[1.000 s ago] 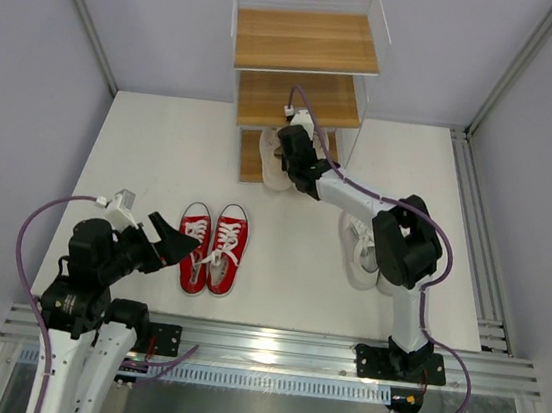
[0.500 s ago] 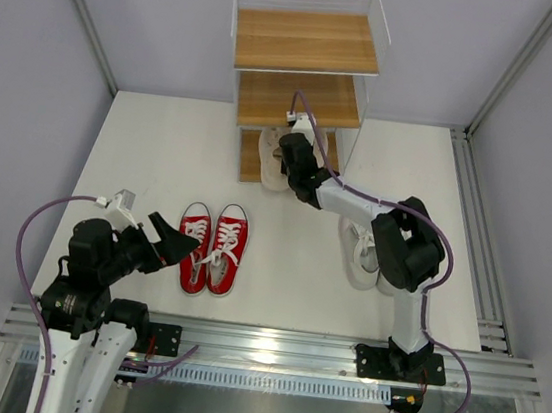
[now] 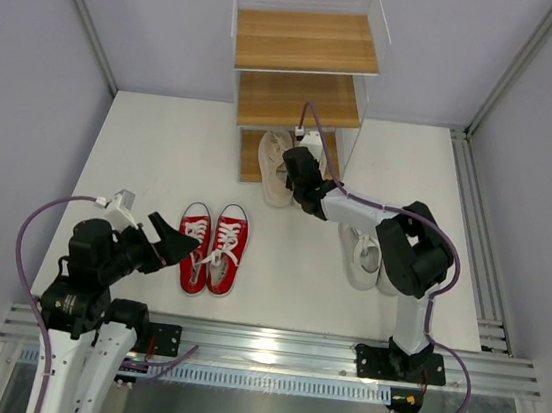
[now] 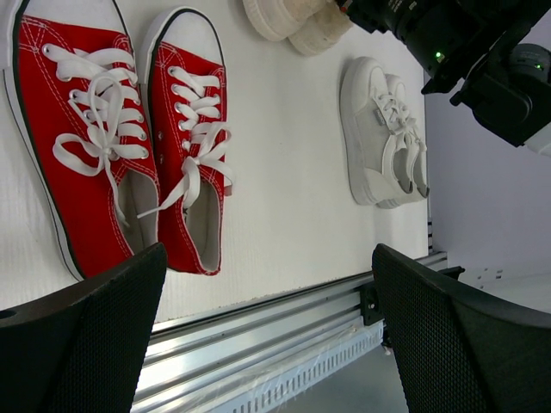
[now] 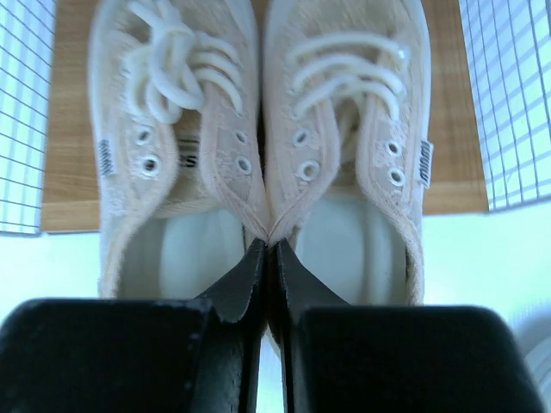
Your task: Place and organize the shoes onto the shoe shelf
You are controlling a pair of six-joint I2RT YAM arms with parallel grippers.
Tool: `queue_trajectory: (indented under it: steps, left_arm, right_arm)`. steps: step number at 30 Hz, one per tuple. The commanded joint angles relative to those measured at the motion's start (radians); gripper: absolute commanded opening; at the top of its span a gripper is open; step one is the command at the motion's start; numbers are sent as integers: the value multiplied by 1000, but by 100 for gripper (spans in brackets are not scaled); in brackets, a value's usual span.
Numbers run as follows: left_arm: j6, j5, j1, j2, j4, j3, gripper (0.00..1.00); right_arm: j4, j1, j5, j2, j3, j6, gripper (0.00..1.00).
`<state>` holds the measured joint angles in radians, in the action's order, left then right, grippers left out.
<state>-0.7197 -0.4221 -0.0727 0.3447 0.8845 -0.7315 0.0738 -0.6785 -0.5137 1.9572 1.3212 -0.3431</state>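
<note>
right gripper (image 5: 269, 249) pinches 2 beige shoes (image 5: 215, 146) | heels off shoe shelf (image 5: 71, 129) | may slide onto bench (image 3: 162, 152) if let go | left gripper (image 3: 179, 240) wide

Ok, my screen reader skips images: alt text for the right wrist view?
The right gripper, shut, pinches the inner collars of two beige sneakers side by side, toes on a wooden shelf board flanked by white wire mesh.

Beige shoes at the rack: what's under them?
The beige shoes have their toes on the bottom board and their heels over the white table. Whatever is right beneath the soles is covered by the shoes themselves.
</note>
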Motion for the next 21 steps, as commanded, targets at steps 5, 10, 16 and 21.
queue_trajectory:
  steps: [5, 10, 16, 21]
  left_arm:
    - [28, 5, 1, -10, -1, -22, 100]
    - [42, 12, 1, -6, 19, -40, 100]
    - [43, 16, 1, -4, 15, -42, 100]
    - [42, 16, 2, -3, 11, -42, 100]
  right_arm:
    - [-40, 19, -25, 45, 45, -42, 9]
    - [-29, 19, -22, 60, 79, -22, 4]
    - [-5, 19, -49, 11, 101, 15, 4]
    - [29, 19, -74, -17, 111, 55, 4]
